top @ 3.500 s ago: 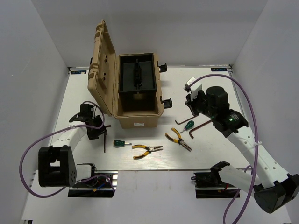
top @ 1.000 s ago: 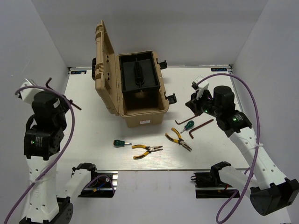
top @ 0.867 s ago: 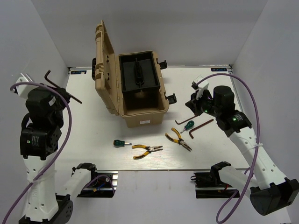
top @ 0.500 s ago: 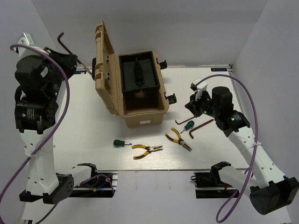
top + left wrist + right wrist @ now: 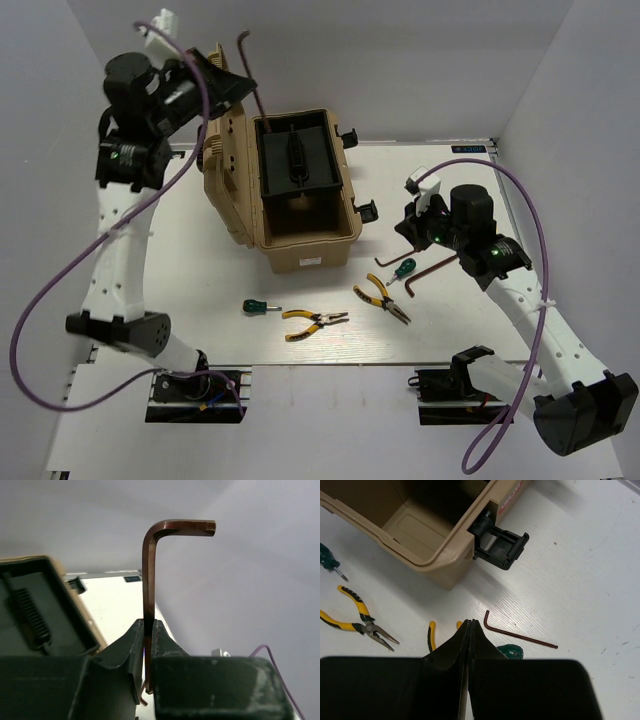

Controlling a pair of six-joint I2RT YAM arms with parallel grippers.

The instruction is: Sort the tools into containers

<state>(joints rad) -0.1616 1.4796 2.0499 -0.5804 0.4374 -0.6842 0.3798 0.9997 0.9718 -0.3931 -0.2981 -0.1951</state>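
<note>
My left gripper (image 5: 232,85) is raised high behind the open tan toolbox (image 5: 300,245), shut on a dark L-shaped hex key (image 5: 248,70) that sticks out over the black inner tray (image 5: 293,160). The left wrist view shows the key (image 5: 148,580) clamped between the jaws (image 5: 148,622), bent end up. On the table lie two yellow-handled pliers (image 5: 312,322) (image 5: 383,297), two green screwdrivers (image 5: 256,307) (image 5: 404,268) and two more hex keys (image 5: 396,258) (image 5: 432,272). Right of the box, my right gripper (image 5: 408,228) hovers shut and empty (image 5: 470,622).
The ribbed lid (image 5: 222,150) stands open on the box's left side. A black latch (image 5: 500,547) juts from the box's right wall, close to the right gripper. The table's far left is bare white. White walls close in at the back and sides.
The left arm has swung up from low at the left to high behind the toolbox, carrying the hex key. The right arm has barely moved.
</note>
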